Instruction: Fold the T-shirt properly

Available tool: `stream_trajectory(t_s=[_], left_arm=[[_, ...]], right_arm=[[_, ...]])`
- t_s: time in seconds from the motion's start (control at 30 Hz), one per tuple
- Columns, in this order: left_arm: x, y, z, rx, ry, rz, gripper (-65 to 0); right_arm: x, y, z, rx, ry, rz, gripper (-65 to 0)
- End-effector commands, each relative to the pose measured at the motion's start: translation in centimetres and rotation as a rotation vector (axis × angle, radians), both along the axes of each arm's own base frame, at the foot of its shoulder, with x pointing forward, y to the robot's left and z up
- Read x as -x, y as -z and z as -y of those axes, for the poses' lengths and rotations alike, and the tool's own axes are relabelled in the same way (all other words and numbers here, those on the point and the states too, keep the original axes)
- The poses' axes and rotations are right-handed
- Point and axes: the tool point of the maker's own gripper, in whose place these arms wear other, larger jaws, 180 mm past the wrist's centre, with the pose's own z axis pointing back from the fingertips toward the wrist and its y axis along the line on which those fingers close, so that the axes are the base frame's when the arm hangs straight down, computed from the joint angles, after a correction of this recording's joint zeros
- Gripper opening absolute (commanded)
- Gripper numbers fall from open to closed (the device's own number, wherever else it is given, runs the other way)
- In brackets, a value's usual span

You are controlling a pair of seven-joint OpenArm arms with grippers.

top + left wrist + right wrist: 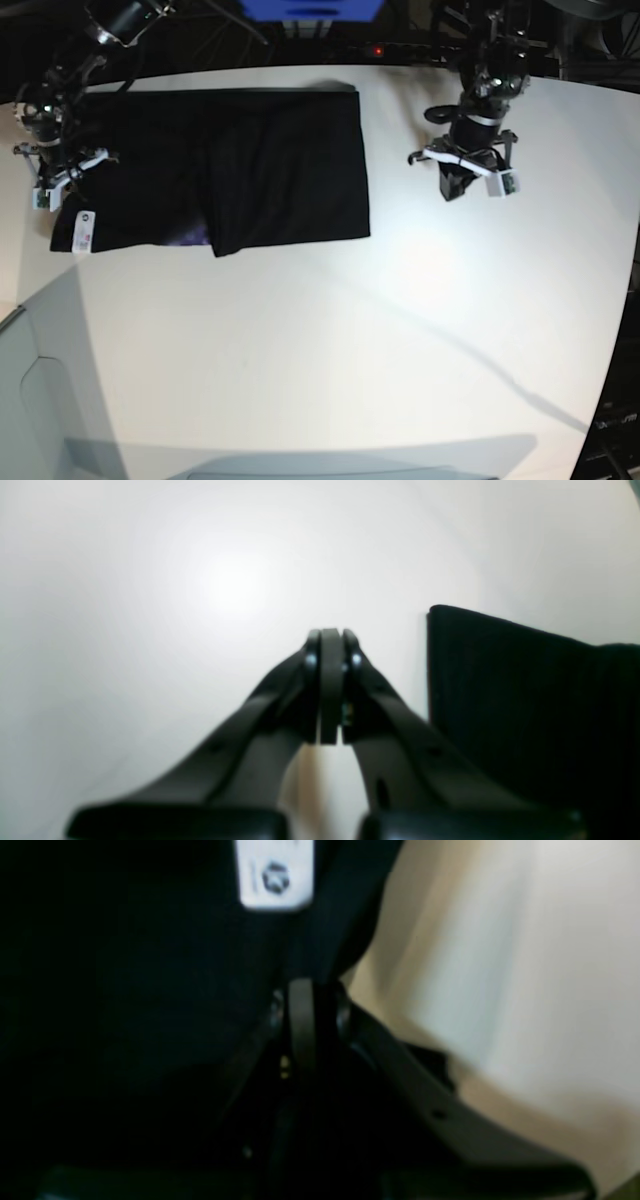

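The black T-shirt (250, 160) lies folded into a wide rectangle at the table's back left. Its white tag (83, 232) sits at the front left corner, and a purplish print (187, 238) peeks out along the front edge. At the shirt's left edge my right gripper (60, 190) is raised above the table, holding the cloth. In the right wrist view its jaws are together (300, 987) with black fabric pinched between them, just below the tag (275, 877). My left gripper (452, 190) stands over bare table to the right of the shirt. It is shut (330, 635) on nothing, with the shirt's edge (525, 705) beside it.
The white table (330, 350) runs forward and right of the shirt. A blue box (310, 10) and dark cables sit behind the back edge. A grey surface (30, 400) adjoins the table's front left corner.
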Motion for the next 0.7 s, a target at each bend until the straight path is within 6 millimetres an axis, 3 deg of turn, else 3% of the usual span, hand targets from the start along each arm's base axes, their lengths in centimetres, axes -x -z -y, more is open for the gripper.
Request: stream_trajectory(t_s=[0.0,0.1,0.2,0.37,0.67], left_arm=[[-0.3,-0.8,-0.2,-0.010,-0.003,0.033,-65.0],[-0.2,-0.5,-0.4,-0.015,-0.004,0.024,-65.0],[0.2,1.1,-0.7,-0.015,-0.014,-0.018,-65.0],[0.7,2.5,-0.9,-0.011,-0.018,-0.056,-65.0],[0.3,2.7,2.2,0.013,0.059,-0.060,-65.0]], right_arm=[[-1.4,-2.9,0.4,0.039,-0.009,0.098,-65.0],[-1.8,-5.5,-0.6,0.073,-0.004,0.166,-65.0],[-1.6,-7.3,-1.9,0.096,-0.009,0.205,-65.0],[-1.6,-8.6,-3.4,0.102,-0.025,0.234,-65.0],[-2.5,-7.9,-12.5,-0.043,-0.282,0.261,-65.0]])
